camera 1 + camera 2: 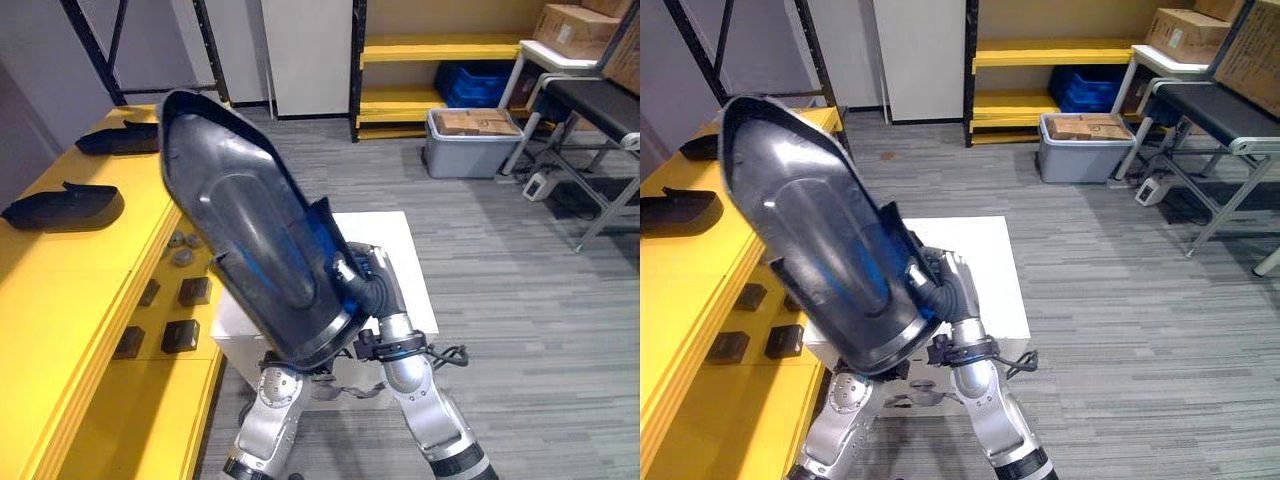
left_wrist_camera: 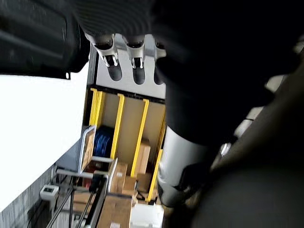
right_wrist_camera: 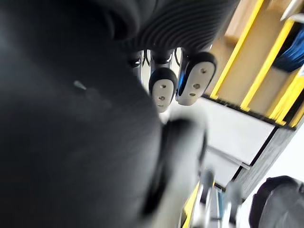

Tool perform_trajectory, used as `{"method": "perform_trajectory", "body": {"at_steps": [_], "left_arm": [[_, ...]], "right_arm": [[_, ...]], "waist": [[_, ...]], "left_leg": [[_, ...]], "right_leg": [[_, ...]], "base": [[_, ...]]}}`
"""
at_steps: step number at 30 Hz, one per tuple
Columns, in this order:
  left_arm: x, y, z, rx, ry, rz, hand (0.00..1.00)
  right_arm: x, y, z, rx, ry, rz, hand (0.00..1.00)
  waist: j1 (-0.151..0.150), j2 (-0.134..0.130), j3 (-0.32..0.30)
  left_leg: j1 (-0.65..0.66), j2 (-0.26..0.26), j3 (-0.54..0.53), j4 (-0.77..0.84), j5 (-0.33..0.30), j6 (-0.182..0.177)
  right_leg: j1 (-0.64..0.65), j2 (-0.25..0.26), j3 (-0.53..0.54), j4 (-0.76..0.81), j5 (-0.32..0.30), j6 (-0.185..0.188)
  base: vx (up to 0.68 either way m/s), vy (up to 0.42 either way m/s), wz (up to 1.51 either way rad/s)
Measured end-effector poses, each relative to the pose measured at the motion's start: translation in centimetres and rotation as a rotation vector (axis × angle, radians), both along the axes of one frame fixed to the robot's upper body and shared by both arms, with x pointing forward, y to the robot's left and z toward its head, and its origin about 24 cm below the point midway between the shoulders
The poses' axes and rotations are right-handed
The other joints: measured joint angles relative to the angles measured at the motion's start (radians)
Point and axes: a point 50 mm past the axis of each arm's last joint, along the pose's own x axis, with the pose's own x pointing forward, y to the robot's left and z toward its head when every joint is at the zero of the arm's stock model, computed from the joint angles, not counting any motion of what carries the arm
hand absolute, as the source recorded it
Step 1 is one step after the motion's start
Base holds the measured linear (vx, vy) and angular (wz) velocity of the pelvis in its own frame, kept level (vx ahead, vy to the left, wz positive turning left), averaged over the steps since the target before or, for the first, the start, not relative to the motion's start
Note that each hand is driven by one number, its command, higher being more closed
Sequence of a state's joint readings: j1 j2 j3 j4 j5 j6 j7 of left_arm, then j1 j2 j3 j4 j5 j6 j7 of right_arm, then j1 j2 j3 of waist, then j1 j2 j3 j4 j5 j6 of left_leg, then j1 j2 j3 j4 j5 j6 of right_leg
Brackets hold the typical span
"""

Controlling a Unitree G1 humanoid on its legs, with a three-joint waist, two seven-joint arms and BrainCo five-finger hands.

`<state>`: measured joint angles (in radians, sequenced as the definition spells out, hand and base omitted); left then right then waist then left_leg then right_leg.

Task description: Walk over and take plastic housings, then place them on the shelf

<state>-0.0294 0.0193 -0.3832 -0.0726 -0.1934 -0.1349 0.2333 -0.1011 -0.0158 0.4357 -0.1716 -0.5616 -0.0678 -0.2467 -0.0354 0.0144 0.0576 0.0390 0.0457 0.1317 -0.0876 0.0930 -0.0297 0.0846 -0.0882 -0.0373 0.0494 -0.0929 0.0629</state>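
Possession of the housing [image 1: 255,230] is confirmed in the left eye view. The large dark shell is carried above the white worktop [image 1: 395,245]. Its long axis runs from 5 o'clock at the hands to 11 o'clock at its pointed end, hollow face up toward the camera. The right hand [image 1: 375,285] sits at the shell's 4 o'clock rim with what looks like the thumb lapped over the edge onto the inner face, so it reads as clamped there. The left arm rises under the 6 o'clock end. The yellow shelf [image 1: 60,280] lies at 9 o'clock from the load. On its top board rest the near shelved housing [image 1: 65,207] at 9 o'clock and the far shelved housing [image 1: 120,138] at 10 o'clock.

Right eye view: same arrangement, with the pointed end overhanging the shelf edge and the held end over the worktop. Judgement: placing calls for a swing toward 9 o'clock, and the left arm is on the shelf side.

Left wrist view: the left hand [image 2: 105,47] shows a row of silver fingers [image 2: 135,50] beside its ribbed cover, with dark masses close by. Whether they are clenched on the shell cannot be told.

Right wrist view: two dark-rimmed fingers [image 3: 161,88] lie close beside a broad dark surface, taken to be the shell. This agrees with a grasp on its rim.
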Motion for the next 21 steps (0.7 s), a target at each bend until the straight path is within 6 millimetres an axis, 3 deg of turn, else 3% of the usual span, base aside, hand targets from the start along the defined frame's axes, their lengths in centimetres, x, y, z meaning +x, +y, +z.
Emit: {"method": "perform_trajectory", "body": {"at_steps": [10, 17, 21], "left_arm": [[0.2, 0.5, -0.9, 0.049, 0.045, 0.013, 0.0], [0.5, 2.7, -1.1, 0.047, 0.053, 0.111, 0.0], [-0.4, 4.0, -2.3, 0.046, 0.103, 0.16, 0.0]], "right_arm": [[0.2, -0.9, -2.1, -0.054, 0.069, -0.039, 1.0], [0.7, -4.7, -3.1, -0.03, 0.112, -0.229, 1.0], [1.1, -7.4, -3.1, -0.012, 0.107, -0.358, 1.0]], "waist": [[-0.001, -0.001, -0.002], [0.001, -0.002, -0.004], [0.0, -0.003, -0.008]], "left_leg": [[-0.009, 0.0, -0.002, 0.0, 0.014, 0.003], [-0.012, 0.0, -0.016, -0.001, 0.02, 0.003], [-0.013, 0.0, -0.015, -0.003, 0.02, 0.003]], "right_leg": [[-0.016, 0.0, -0.001, 0.012, 0.001, 0.0], [-0.014, 0.001, -0.007, 0.014, 0.003, 0.0], [-0.014, 0.001, -0.007, 0.012, 0.004, 0.0]], "base": [[-0.03, 0.0, 0.01], [-0.02, 0.0, 0.04], [0.0, 0.0, 0.0]]}}
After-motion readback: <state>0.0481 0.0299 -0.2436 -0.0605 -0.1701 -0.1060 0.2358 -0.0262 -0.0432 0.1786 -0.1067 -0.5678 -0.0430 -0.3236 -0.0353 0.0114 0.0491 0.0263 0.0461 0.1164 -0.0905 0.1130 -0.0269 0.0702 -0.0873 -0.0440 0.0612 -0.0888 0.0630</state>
